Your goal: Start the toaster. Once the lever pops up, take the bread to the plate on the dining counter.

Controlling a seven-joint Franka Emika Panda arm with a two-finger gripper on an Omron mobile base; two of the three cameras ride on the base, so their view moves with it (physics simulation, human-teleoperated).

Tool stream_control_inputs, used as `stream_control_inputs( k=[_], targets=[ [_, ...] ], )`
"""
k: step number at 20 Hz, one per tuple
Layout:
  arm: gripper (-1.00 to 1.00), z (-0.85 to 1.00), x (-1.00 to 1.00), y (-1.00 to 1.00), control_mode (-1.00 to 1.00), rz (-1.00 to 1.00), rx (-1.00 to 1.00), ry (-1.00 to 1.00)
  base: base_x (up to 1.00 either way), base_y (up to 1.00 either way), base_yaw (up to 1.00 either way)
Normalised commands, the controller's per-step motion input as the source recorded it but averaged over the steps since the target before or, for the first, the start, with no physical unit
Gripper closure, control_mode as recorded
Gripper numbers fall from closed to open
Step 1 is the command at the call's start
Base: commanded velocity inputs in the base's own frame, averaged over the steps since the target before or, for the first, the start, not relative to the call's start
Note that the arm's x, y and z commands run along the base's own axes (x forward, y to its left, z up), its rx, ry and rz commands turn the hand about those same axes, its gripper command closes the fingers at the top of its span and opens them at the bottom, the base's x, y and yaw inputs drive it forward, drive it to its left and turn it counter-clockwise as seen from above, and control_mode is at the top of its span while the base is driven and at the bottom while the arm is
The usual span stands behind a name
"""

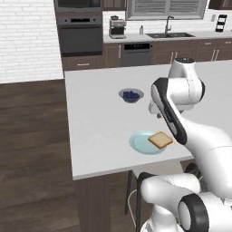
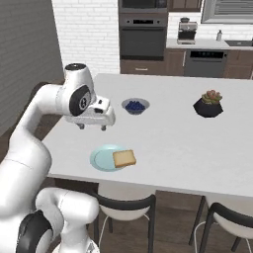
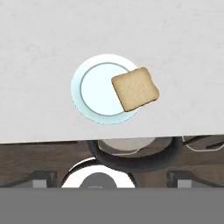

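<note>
The bread (image 3: 134, 89) lies on the plate (image 3: 94, 89) near the counter (image 1: 95, 118) front edge, overhanging the rim. The gripper (image 2: 92, 127) hangs above, jaws wide, empty. Delivery looks done; next it need only retreat.

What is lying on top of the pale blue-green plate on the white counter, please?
The bread lies on the plate, overhanging one side of the rim, with most of the plate bare. The part of the plate beneath the slice is covered.
</note>
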Motion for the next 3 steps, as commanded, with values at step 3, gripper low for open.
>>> stream_control_inputs(
  k=[3],
  targets=[
    [-1.00,0.23,-1.00,0.12,-1.00,-0.06,0.00,0.07,0.00,0.00,0.00]
  ],
)
